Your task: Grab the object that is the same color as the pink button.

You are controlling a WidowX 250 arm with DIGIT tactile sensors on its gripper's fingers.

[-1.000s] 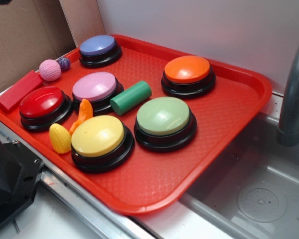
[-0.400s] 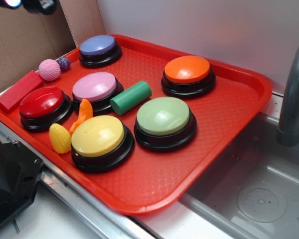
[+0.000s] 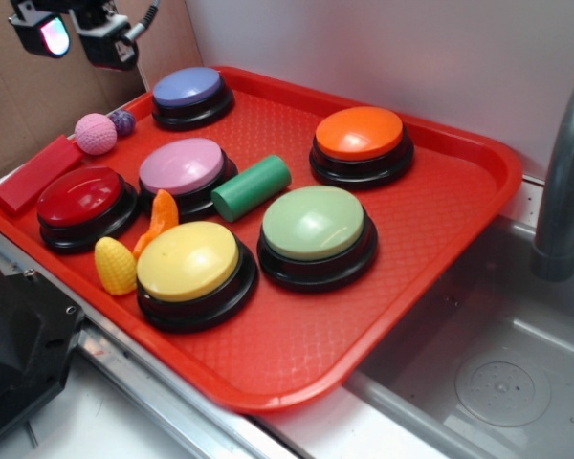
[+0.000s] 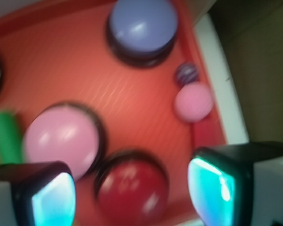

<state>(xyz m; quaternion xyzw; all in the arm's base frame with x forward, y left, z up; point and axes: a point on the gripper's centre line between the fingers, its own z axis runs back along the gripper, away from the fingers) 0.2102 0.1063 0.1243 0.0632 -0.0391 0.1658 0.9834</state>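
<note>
The small pink ball point(image 3: 96, 134) lies at the tray's far left edge, touching a smaller dark purple ball point(image 3: 122, 121); the wrist view shows the pink ball point(image 4: 193, 101) too, blurred. The pink button point(image 3: 183, 166) sits on a black base left of the tray's middle, and appears in the wrist view point(image 4: 61, 136). My gripper point(image 3: 77, 33) hangs high at the top left, above and behind the ball, well clear of it. Its jaws stand open with nothing between them point(image 4: 132, 197).
The red tray point(image 3: 440, 249) also holds blue-purple point(image 3: 189, 89), red point(image 3: 80, 197), yellow point(image 3: 188, 261), green point(image 3: 314, 223) and orange point(image 3: 360, 133) buttons, a green cylinder point(image 3: 252, 186), a red block point(image 3: 36, 174), a toy corn point(image 3: 115, 265). A sink point(image 3: 497, 382) and faucet point(image 3: 564, 182) lie right.
My gripper came into the exterior view at the top left and has dropped lower over the two earlier frames. The things on the tray have not moved.
</note>
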